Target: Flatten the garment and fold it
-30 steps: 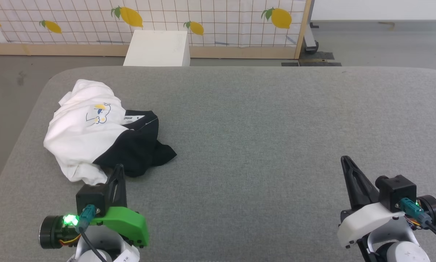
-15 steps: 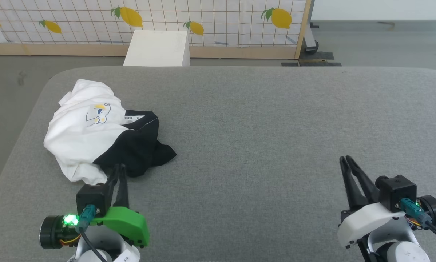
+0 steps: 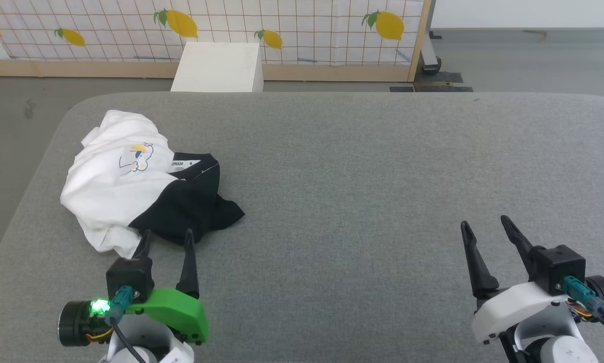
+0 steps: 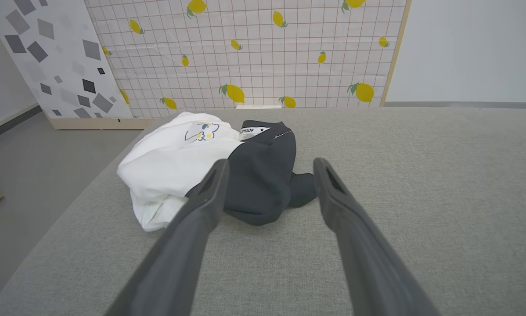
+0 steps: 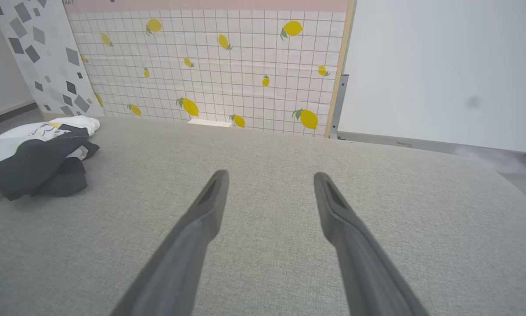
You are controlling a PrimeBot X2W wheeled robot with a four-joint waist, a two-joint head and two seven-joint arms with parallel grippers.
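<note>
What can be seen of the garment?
The garment is a soft white T-shirt with black sleeves, a small blue-line cartoon print with yellow, and a lettered neck tape. It lies crumpled in a heap, unfolded, on the left of the grey cloth surface. The open left gripper sits at its near edge, not holding it.

My head camera looks forward and down from the near edge of the grey tabletop (image 3: 332, 166), out to its far edge and the lemon screen (image 3: 292, 25). Both wrist cameras sit low, facing that screen. The left is close to the garment (image 4: 171, 162) by the left edge. The right is well off, probably near the right edge, with the garment at its margin.
</note>
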